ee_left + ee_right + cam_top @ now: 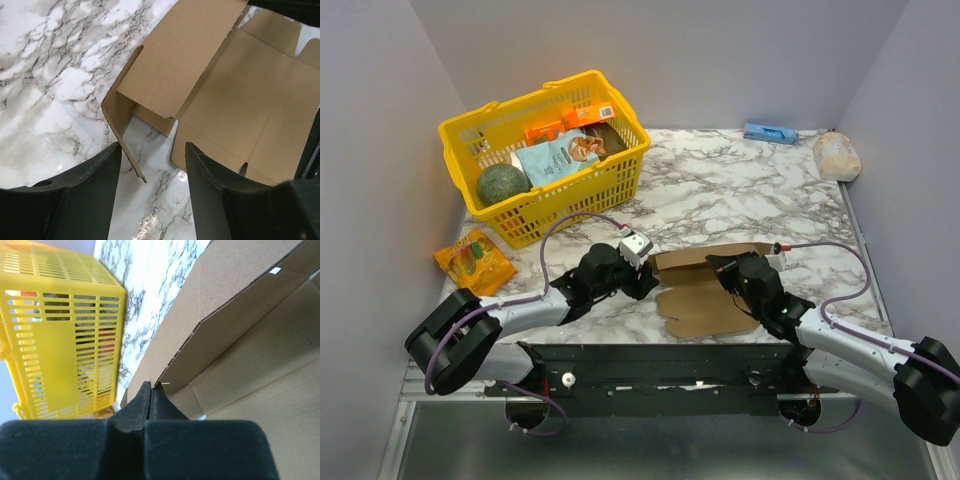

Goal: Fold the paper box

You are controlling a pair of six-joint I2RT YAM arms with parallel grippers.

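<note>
left jaws stood open astride raised flap of paper box (235, 110) on counter (60, 75); right jaws shut tight at box edge.

A white marble-patterned table (740, 190) stands enclosed by plain grey walls (720, 60) on three sides

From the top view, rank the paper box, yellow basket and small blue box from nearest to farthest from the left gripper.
1. paper box, right at the left gripper, centre
2. yellow basket, back left
3. small blue box, back right
</note>
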